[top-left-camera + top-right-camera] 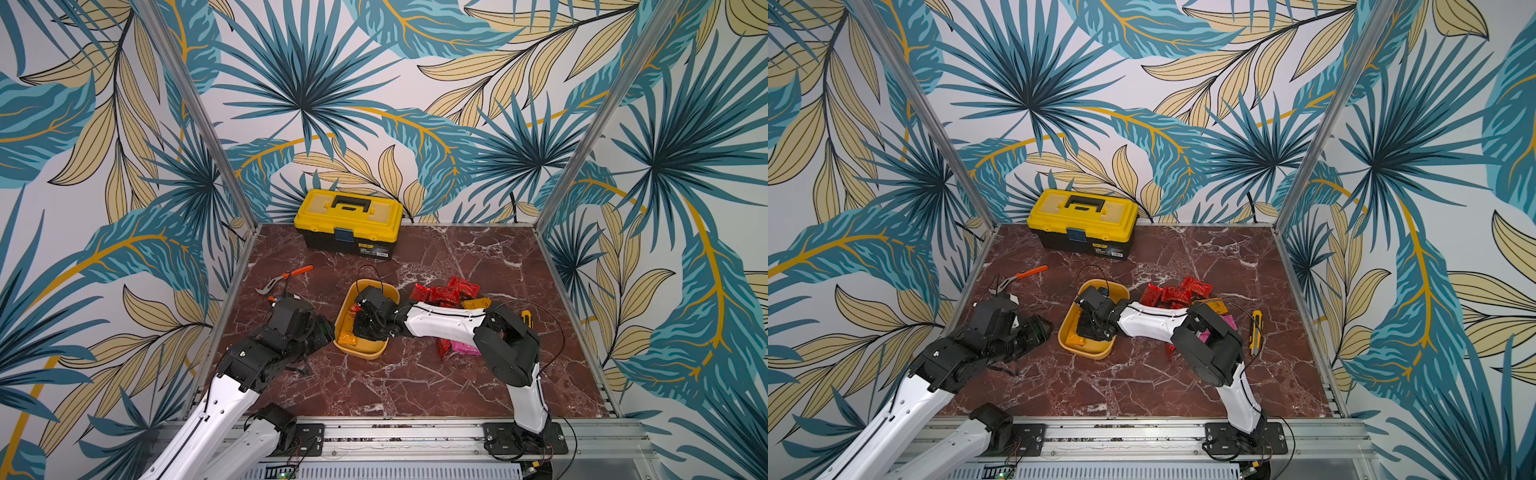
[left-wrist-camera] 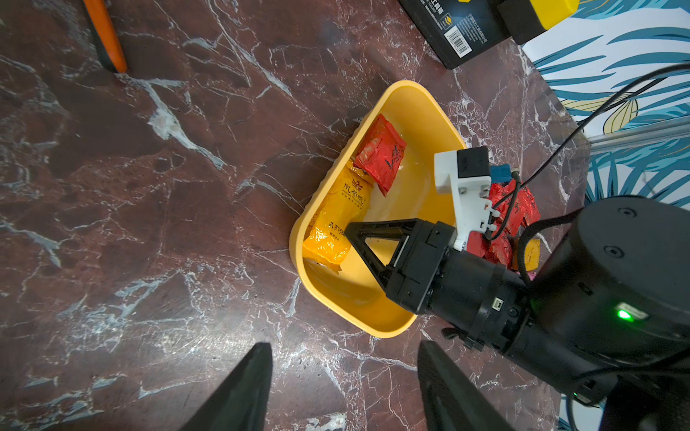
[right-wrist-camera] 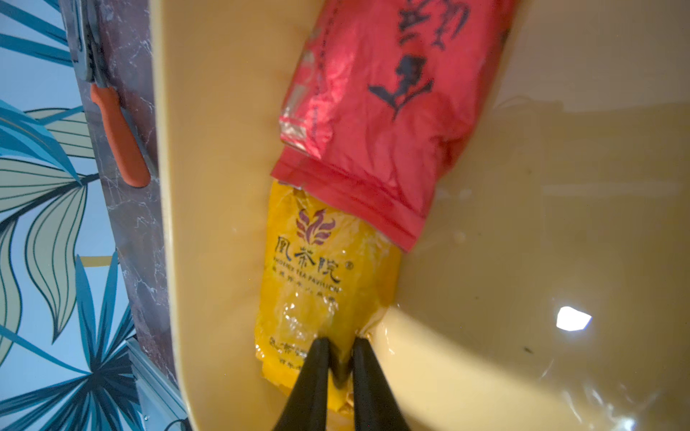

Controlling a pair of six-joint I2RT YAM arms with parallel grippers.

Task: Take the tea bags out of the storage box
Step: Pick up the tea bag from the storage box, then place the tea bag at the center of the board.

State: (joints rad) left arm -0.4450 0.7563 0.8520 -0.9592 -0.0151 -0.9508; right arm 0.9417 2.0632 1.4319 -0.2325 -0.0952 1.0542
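The right claw (image 3: 340,358) is closed on a fold of the yellow tea bag (image 3: 321,283), which is lodged against the wall of the storage box (image 3: 209,224), partly under a red tea bag (image 3: 373,112), so a slow, straight lift is advised

- We note a black toolbox (image 1: 348,224) with a yellow lid and black carry handle. The lid is down, and it stands at the far edge of the red marble tabletop (image 1: 415,374).
- We see orange-handled pliers (image 1: 286,277) lying flat near the left edge.
- We see a yellow utility knife (image 1: 1257,330) lying flat toward the right edge.
- Leaf-patterned wallpaper (image 1: 374,83) covers the surrounding walls.
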